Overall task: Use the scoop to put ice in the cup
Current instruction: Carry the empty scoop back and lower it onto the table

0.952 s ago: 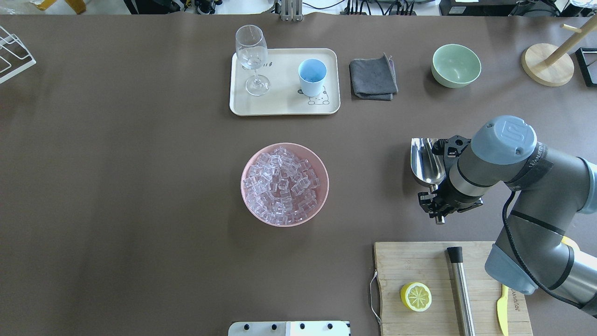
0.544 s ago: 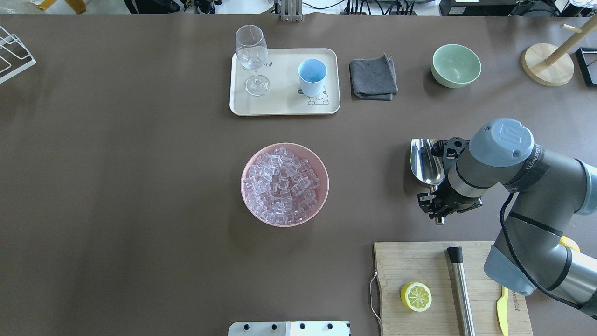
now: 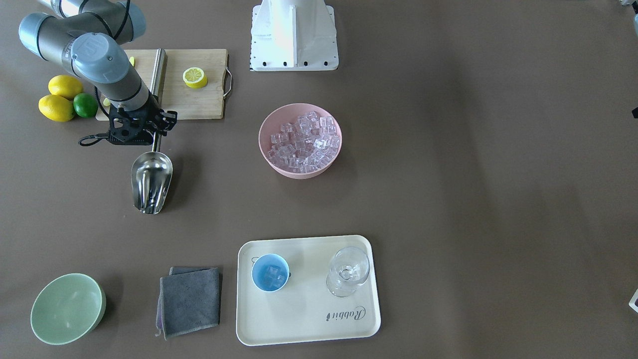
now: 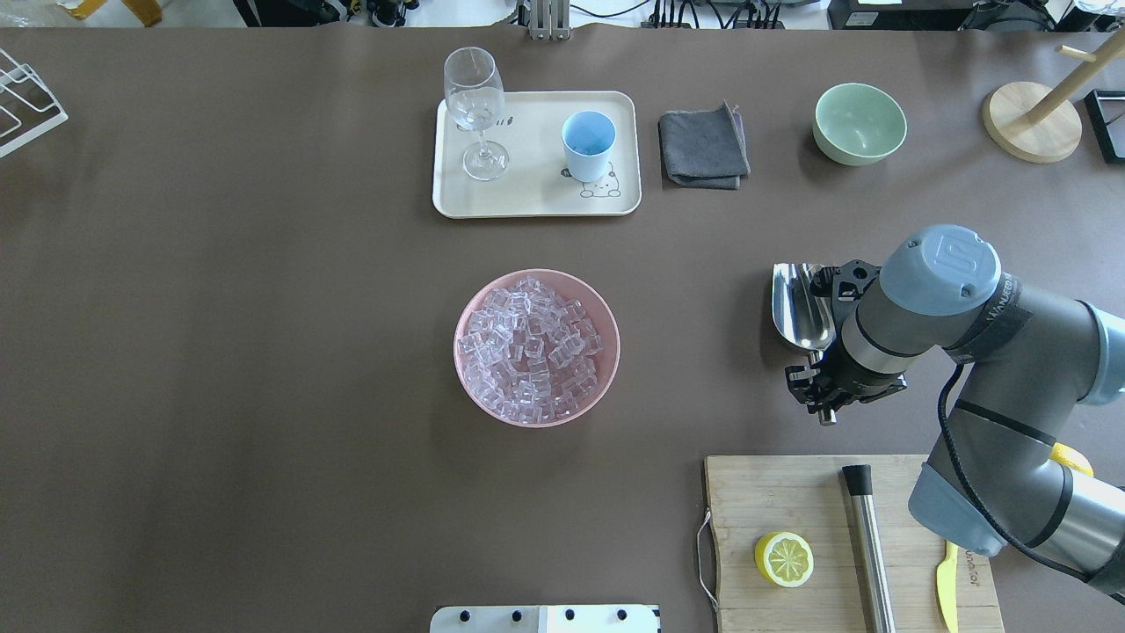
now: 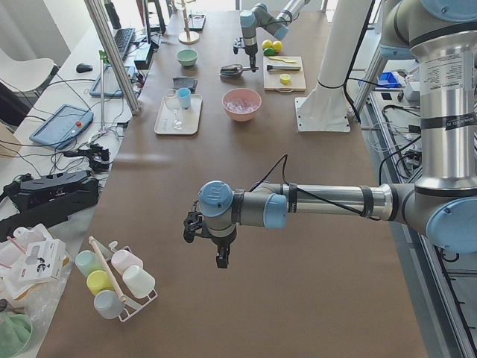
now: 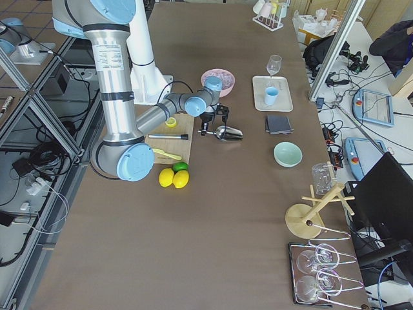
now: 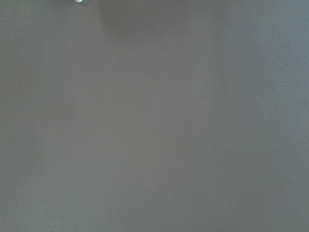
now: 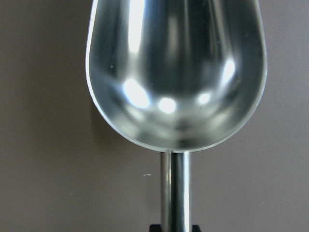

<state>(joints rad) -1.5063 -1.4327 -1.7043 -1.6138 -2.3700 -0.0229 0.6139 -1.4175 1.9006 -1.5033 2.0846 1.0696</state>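
My right gripper point(image 4: 823, 387) is shut on the slim handle of the shiny steel scoop point(image 4: 798, 303), held low over the table right of the pink bowl point(image 4: 463, 318). The scoop point(image 8: 176, 72) is empty in the right wrist view. Clear ice point(image 4: 532, 347) is heaped in the pink bowl. The light-blue cup point(image 3: 269, 271) stands on the cream tray point(image 3: 299, 324) with a few cubes inside. My left gripper point(image 5: 221, 261) hangs over bare table far from these things; I cannot tell whether it is open or shut.
A wine glass point(image 4: 475, 97) shares the tray. A grey cloth point(image 4: 703, 145) and a green bowl point(image 4: 859, 123) lie right of it. The cutting board point(image 4: 773, 501) near the right arm carries a lemon half point(image 4: 783, 558), a steel cylinder point(image 4: 866, 536) and a yellow knife point(image 4: 946, 580).
The right arm has barely moved, with the scoop still in its grip. Nothing else has moved.
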